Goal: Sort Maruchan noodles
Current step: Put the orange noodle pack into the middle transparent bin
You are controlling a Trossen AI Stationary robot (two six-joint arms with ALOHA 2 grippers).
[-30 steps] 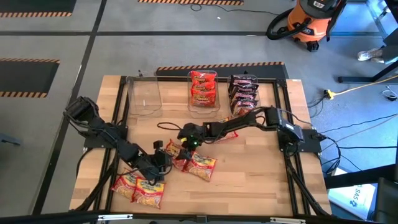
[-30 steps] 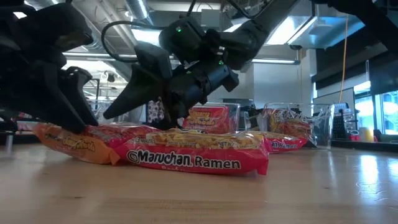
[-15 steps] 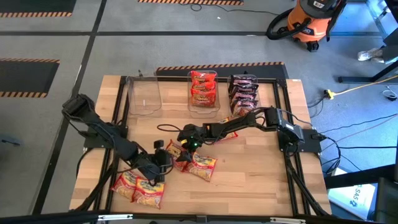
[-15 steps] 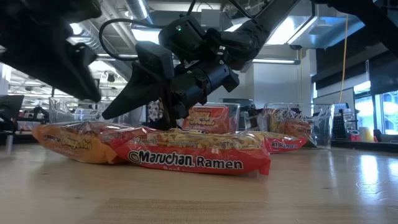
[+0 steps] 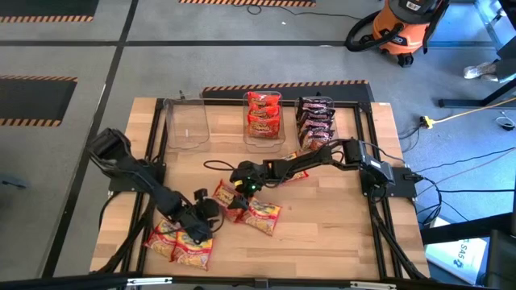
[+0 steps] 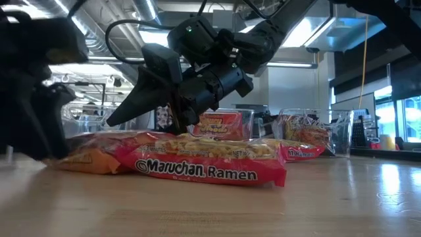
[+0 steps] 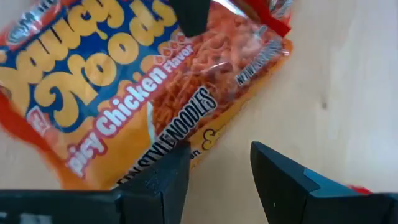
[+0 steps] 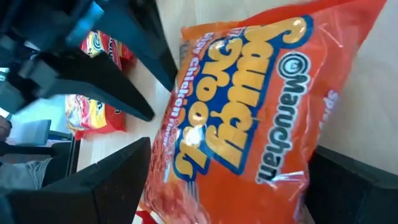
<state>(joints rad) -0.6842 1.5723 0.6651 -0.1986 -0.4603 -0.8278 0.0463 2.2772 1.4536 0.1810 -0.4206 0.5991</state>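
Noodle packets [image 5: 260,215] lie mid-table, an orange one [image 8: 249,118] between the right gripper's [image 5: 231,181] wide-spread jaws, unheld; the left gripper [image 5: 196,219], jaws partly apart and empty, has dropped back beside the near-left packets [image 5: 179,243], so sorting has stalled.

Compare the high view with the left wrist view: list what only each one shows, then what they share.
Only the high view shows the whole layout: three clear bins at the table's far edge, the left one empty, the middle one holding red packets, the right one dark packets, plus the right gripper open over the loose pile.

Only the left wrist view shows print: "Saucy Noods", "Chicken Flavor".

Both show the orange packet on the wooden table and the left gripper, open.
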